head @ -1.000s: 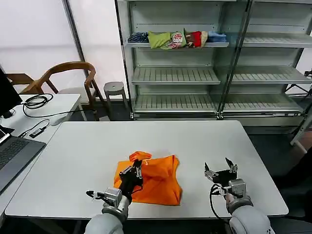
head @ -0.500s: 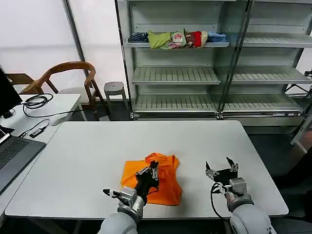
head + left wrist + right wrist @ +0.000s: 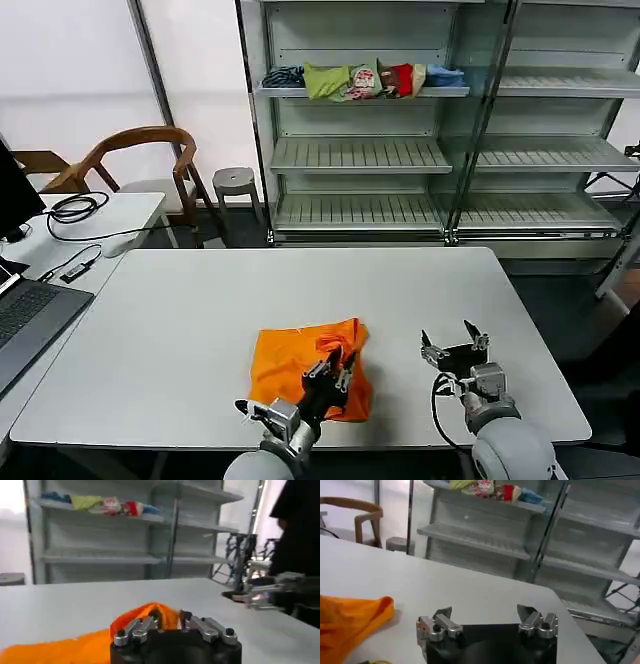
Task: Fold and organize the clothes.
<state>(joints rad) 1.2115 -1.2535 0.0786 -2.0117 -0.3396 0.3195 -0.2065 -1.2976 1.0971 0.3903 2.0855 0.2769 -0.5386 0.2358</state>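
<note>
Head view sets the orange T-shirt as a rumpled, partly folded heap on the white counter, toward its near edge. The left hand sits on the shirt's 4 o'clock side, fingers open at a raised fold of the cloth. At 3 o'clock from the shirt, apart from it, the right hand rests near the counter's front edge, fingers spread wide and holding nothing.

Left wrist view brings the hand close: orange fabric bunches up between the open fingers.

Right wrist view shows the open fingertips over bare counter, the shirt's edge lying off to one side.

Back on a shelf lies a row of bunched garments.
</note>
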